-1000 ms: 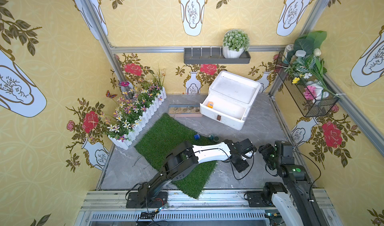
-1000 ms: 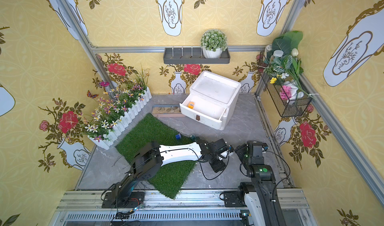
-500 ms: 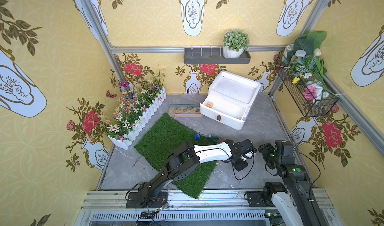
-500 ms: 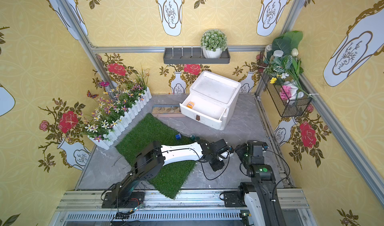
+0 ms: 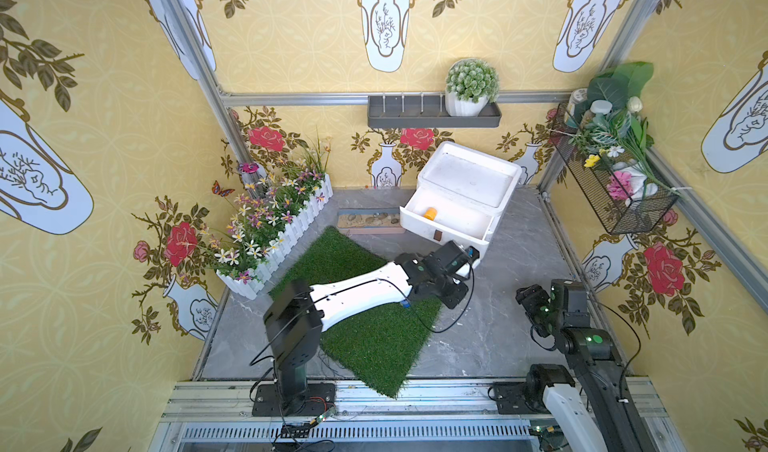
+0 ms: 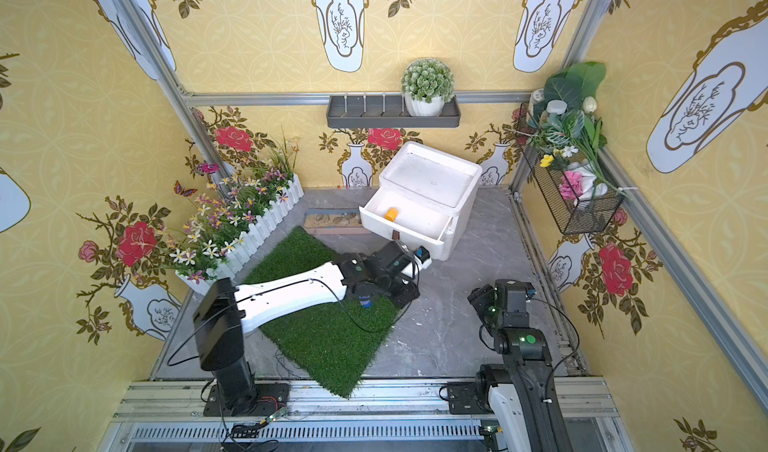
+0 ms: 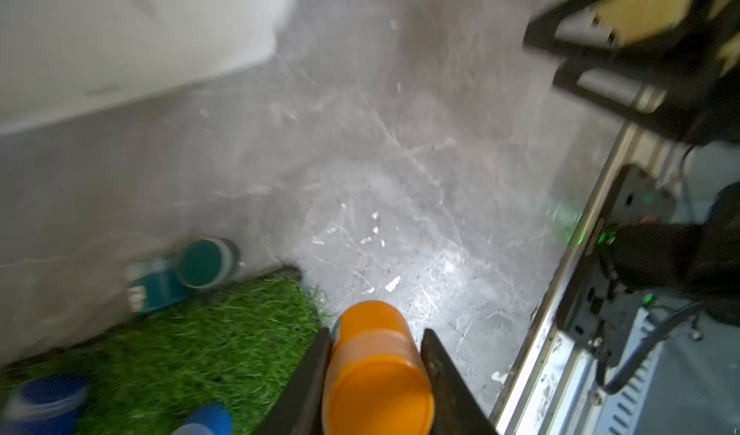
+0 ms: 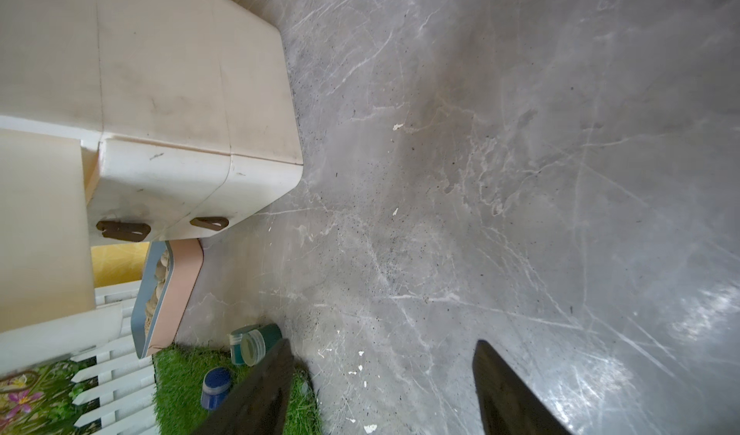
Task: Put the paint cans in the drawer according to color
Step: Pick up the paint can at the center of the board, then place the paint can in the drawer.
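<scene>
- An orange can (image 7: 376, 377) is gripped between the left gripper's (image 7: 376, 339) fingers; it could be dropped if clipped on the drawer (image 5: 415, 223) wall ahead.
- Nothing is held between the right gripper's (image 8: 380, 349) spread fingers.

Open drawer (image 5: 461, 237) — orange can (image 5: 430, 213) inside, left arm (image 5: 357, 294) near.
</scene>
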